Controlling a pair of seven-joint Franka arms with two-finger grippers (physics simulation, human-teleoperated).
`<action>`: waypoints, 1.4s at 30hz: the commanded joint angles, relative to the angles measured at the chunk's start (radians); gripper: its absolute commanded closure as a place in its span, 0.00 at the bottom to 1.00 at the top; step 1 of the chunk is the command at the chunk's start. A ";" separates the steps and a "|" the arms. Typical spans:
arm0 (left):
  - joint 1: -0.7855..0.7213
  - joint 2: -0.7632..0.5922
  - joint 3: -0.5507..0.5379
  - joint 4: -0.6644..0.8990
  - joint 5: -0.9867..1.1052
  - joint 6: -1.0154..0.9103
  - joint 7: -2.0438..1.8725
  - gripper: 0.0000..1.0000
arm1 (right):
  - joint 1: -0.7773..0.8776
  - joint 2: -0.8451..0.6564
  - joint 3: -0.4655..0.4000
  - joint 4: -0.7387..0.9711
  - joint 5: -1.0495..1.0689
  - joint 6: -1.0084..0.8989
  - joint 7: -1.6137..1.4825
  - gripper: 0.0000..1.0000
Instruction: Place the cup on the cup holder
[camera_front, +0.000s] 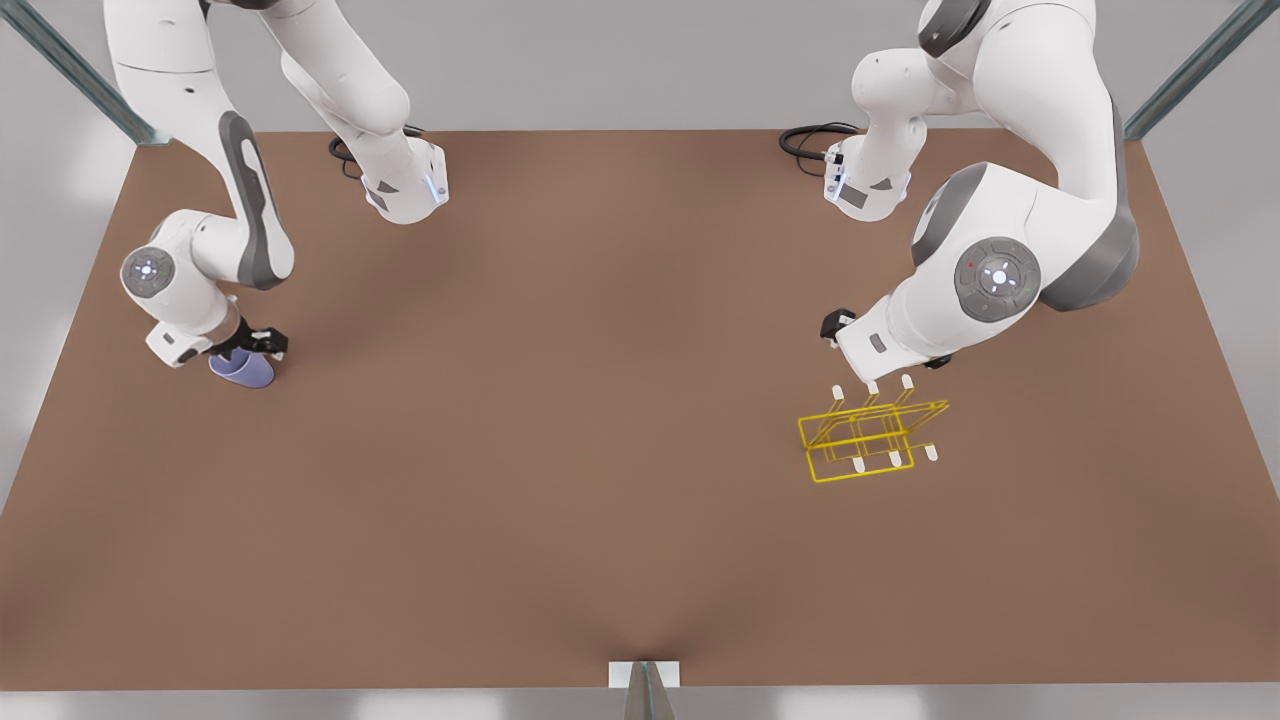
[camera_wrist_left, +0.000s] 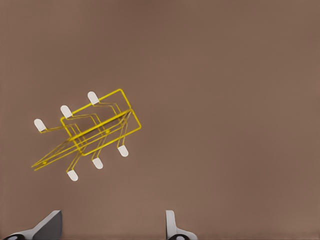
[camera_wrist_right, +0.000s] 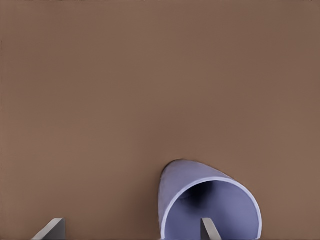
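Lavender cup (camera_front: 243, 370) stands upright at the front view's left on the brown worktop (camera_front: 560, 450). It looks light, stiff and slippery. The spread right pincer (camera_front: 250, 345) has one finger (camera_wrist_right: 209, 229) inside its rim, a good hold. The left pincer (camera_wrist_left: 112, 227) hangs spread above the yellow cup holder (camera_front: 872, 440).

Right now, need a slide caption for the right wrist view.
Right gripper straddling the cup wall, one finger inside its mouth, on the brown table.
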 joint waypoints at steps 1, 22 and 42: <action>0.001 -0.001 0.001 0.000 0.001 -0.003 0.029 0.00 | -0.012 0.001 0.001 0.000 0.002 0.014 -0.036 0.00; -0.043 -0.041 0.002 0.003 0.047 0.077 -0.083 0.00 | -0.035 0.038 0.002 0.002 -0.013 0.020 -0.060 0.00; 0.064 -0.009 -0.002 0.016 0.091 0.078 -0.083 0.00 | -0.468 0.149 0.391 0.028 -0.092 0.040 -0.052 0.00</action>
